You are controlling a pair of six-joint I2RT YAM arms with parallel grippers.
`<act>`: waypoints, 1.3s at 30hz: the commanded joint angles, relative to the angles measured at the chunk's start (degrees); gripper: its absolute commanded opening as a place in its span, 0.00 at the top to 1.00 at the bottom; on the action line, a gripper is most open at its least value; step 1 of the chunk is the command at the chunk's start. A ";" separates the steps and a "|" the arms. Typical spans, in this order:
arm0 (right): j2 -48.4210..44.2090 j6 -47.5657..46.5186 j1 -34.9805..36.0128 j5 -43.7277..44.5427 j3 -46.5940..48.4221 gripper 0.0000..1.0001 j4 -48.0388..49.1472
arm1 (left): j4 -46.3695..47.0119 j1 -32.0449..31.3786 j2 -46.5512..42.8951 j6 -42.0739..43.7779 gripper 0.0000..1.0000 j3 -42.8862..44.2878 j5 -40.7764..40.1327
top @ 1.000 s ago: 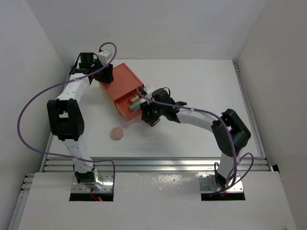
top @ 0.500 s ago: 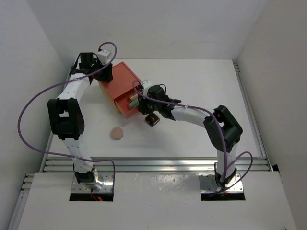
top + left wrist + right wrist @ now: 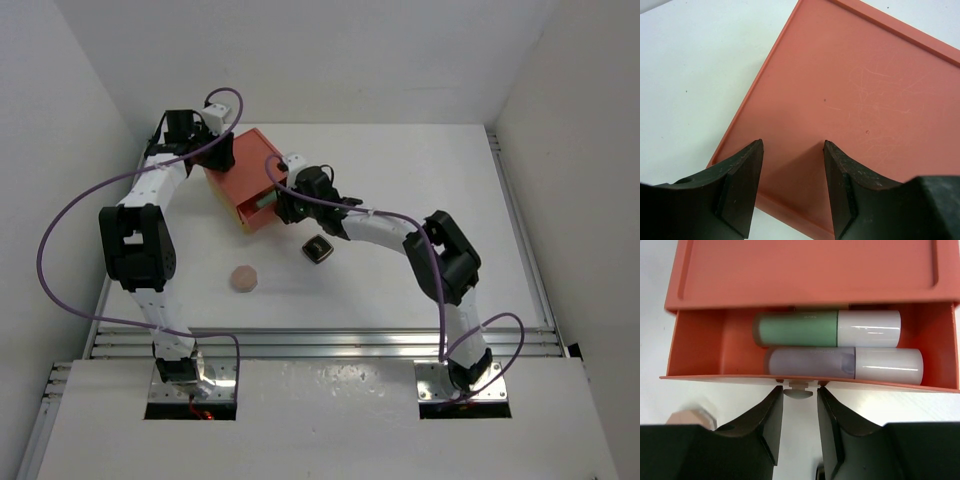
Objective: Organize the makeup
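You can count two white-capped bottles, namely one green bottle (image 3: 795, 328) and one lilac bottle (image 3: 810, 363), and besides these you have a single pink round disc (image 3: 243, 278), a single black square compact (image 3: 318, 250) and just one orange-red drawer box (image 3: 255, 170) with one pale knob (image 3: 798, 393).

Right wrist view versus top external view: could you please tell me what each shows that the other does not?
Only the right wrist view shows the lilac white-capped bottle lying in the drawer and the small pale knob between the fingers of the right gripper. Only the top external view shows the left gripper over the top of the orange-red plastic drawer box. Both show that box with its drawer open and the green white-capped bottle inside.
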 commanded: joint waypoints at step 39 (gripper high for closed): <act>5.73 2.79 -1.13 1.76 1.29 0.42 8.28 | -9.89 0.86 4.86 0.58 0.43 -4.43 0.64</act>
